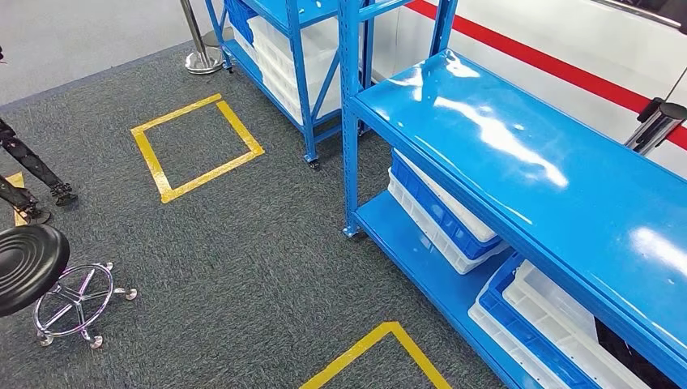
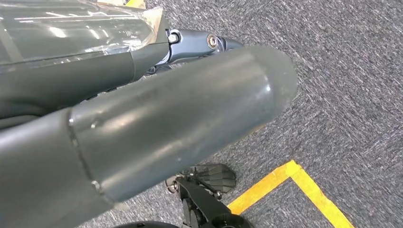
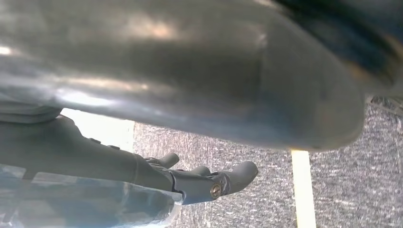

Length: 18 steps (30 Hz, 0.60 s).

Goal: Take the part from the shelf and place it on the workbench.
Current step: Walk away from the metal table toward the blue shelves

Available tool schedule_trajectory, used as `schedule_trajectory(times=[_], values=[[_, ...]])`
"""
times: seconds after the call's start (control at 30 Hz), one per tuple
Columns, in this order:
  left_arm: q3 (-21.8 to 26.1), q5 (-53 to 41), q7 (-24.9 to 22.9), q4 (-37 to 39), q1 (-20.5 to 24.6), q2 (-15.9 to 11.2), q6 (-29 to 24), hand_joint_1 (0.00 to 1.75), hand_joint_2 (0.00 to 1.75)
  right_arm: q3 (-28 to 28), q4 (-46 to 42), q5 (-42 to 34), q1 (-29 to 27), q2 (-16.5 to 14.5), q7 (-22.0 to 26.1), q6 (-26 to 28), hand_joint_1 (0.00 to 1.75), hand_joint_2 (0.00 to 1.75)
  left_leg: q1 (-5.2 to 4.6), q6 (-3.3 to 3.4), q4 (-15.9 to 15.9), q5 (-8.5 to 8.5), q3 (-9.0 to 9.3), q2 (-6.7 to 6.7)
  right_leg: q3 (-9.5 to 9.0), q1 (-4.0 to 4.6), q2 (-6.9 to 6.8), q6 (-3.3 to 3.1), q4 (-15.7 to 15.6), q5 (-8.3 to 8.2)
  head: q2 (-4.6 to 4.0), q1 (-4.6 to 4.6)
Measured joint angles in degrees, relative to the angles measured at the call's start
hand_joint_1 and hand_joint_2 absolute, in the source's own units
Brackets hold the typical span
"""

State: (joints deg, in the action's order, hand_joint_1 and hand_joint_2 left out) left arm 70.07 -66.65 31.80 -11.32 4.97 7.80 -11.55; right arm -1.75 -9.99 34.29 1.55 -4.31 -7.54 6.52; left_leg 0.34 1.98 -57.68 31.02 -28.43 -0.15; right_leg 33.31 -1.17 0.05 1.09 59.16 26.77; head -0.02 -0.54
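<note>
Grey carpet (image 1: 243, 267) marked with yellow tape squares (image 1: 197, 147) is spreading out below the camera, and blue shelves (image 1: 518, 154) are standing along the wall side, carrying blue and white bins (image 1: 441, 215) on the lower level. No loose part is showing itself on the shelf top, which is lying bare and glossy; whatever is to be fetched is probably sitting in one of the bins or further along, and I cannot tell which. The left hand (image 2: 190, 114) is hanging over the carpet beside a taped corner, its thick thumb lying across the wrist view and nothing visibly held; whether the fingers are spread or curled I cannot tell. The right hand (image 3: 209, 183) is likewise hanging over the carpet, fingers loosely extended with nothing between them. A black stool (image 1: 28, 263) is standing well off to the left hand's side. The robot seems to be approaching the shelf, so the next move calls for finding the part and raising a hand toward it.
</note>
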Motion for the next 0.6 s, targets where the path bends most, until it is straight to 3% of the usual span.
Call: schedule_trajectory(times=[0.07, 0.17, 0.27, 0.33, 0.37, 0.43, 0.47, 0.53, 0.6], values=[[0.00, 0.04, -0.09, 0.00, -0.01, -0.03, -0.35, 0.00, 0.00, 0.00, 0.00, 0.26, 0.01, -0.04, 0.00, -0.22, 0.00, 0.00, -0.17, 0.28, 0.13, -0.11, 0.02, 0.00, -0.15, -0.10, -0.02, 0.19, -0.25, -0.22, 0.01, 0.00], [0.00, 0.05, -0.18, 0.01, -0.01, -0.01, -0.57, 0.00, 0.00, -0.01, 0.00, 0.47, 0.03, -0.02, 0.00, -0.30, 0.00, 0.00, 0.18, 1.06, 2.71, -1.83, 1.21, 0.16, 0.26, 0.12, -0.02, 0.54, 0.54, 0.08, 0.01, -0.08], [0.02, 0.05, -0.26, 0.02, -0.10, 0.02, -0.62, 0.00, 0.00, -0.01, 0.00, 0.52, -0.01, 0.11, 0.00, -0.30, 0.00, 0.00, 0.39, 1.08, 3.73, -2.50, 1.68, 0.94, 4.49, 0.03, -0.01, 0.41, 9.34, 3.84, 0.00, -0.22], [0.04, 0.02, -0.29, 0.02, -0.21, 0.02, -0.75, 0.00, 0.00, -0.03, 0.00, 0.52, -0.03, 0.19, -0.03, -0.30, 0.00, 0.00, 0.45, 0.78, 3.68, -2.28, 1.79, 1.63, 6.62, -0.30, -0.04, 1.09, 13.60, 4.81, 0.00, -0.28], [0.04, -0.01, -0.29, 0.02, -0.23, 0.02, -0.82, 0.00, 0.00, -0.04, 0.00, 0.52, -0.02, 0.22, -0.10, -0.29, 0.00, 0.00, 0.54, 0.49, 3.62, -2.08, 1.97, 1.98, 6.17, -0.53, -0.11, 1.73, 12.68, 4.02, 0.00, -0.32], [0.04, -0.08, -0.24, 0.02, -0.23, 0.00, -0.91, 0.00, 0.00, -0.11, 0.00, 0.52, -0.05, 0.29, -0.40, -0.29, 0.00, 0.00, 0.82, -0.45, 3.15, -1.30, 2.47, 2.75, 2.74, -1.04, -1.24, 3.13, 5.85, 1.21, 0.00, -0.37], [0.04, -0.10, -0.21, 0.02, -0.23, -0.08, -0.94, 0.00, 0.00, -0.15, 0.00, 0.51, -0.06, 0.20, -0.53, -0.29, 0.00, 0.00, 0.84, -1.03, 2.70, -0.72, 2.61, 3.13, 1.04, -1.07, -1.89, 3.40, 2.63, 0.28, 0.00, -0.44], [0.03, -0.14, -0.06, 0.01, -0.19, -0.23, -1.02, 0.00, 0.00, -0.20, 0.00, 0.50, -0.05, 0.00, -0.64, -0.29, 0.00, 0.00, 0.74, -1.90, 1.98, 0.14, 2.66, 3.77, -0.34, -0.82, -2.27, 2.45, 0.05, 0.10, 0.00, -0.36], [0.02, -0.15, 0.07, 0.02, -0.11, -0.20, -1.05, 0.00, 0.00, -0.25, 0.00, 0.51, -0.08, -0.05, -0.64, -0.29, 0.00, 0.00, 0.89, -2.35, 1.75, 0.47, 2.78, 4.36, -0.27, -0.57, -1.16, 0.95, 0.21, 0.28, 0.00, -0.15]])
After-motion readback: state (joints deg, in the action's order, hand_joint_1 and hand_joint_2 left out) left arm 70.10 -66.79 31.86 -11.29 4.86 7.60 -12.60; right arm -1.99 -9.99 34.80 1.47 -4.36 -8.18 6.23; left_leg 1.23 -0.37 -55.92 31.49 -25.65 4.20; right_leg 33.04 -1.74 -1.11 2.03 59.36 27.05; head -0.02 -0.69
